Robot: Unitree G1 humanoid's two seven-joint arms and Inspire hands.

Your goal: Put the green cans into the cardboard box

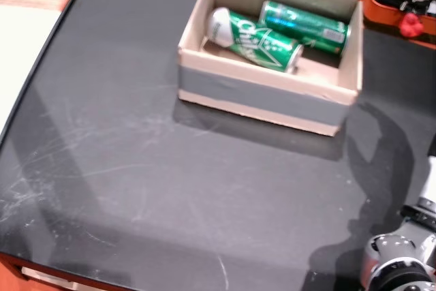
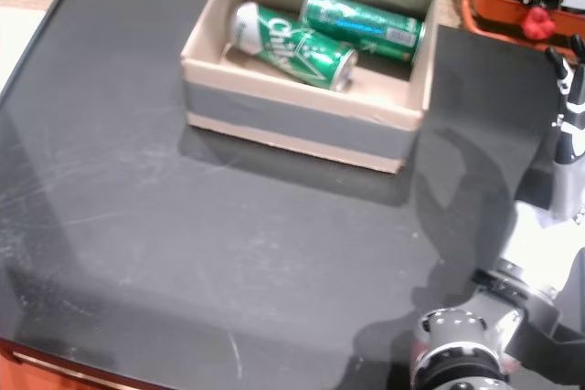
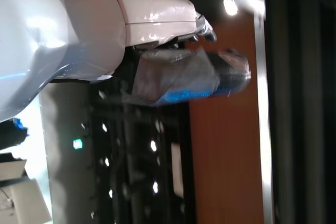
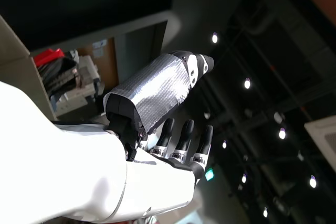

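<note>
Both green cans point(image 1: 255, 37) point(image 1: 304, 26) are seen lying inside the cardboard box point(image 1: 266, 93), so the task looks done (nothing left on the table point(image 1: 136, 189)). The right hand point(image 4: 163, 119) is held empty with fingers point(image 4: 185, 135) spread; the left hand point(image 3: 178, 77), though blurred, is open and empty too.

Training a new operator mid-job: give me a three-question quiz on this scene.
1. How many green cans lie in the cardboard box?
2. True or false: a can remains on the black table.
3. The right hand is: A) holding a can B) open, empty C) resting in the box.

Key:
1. Two: one can in front, the other can behind it.
2. False.
3. B.
</note>
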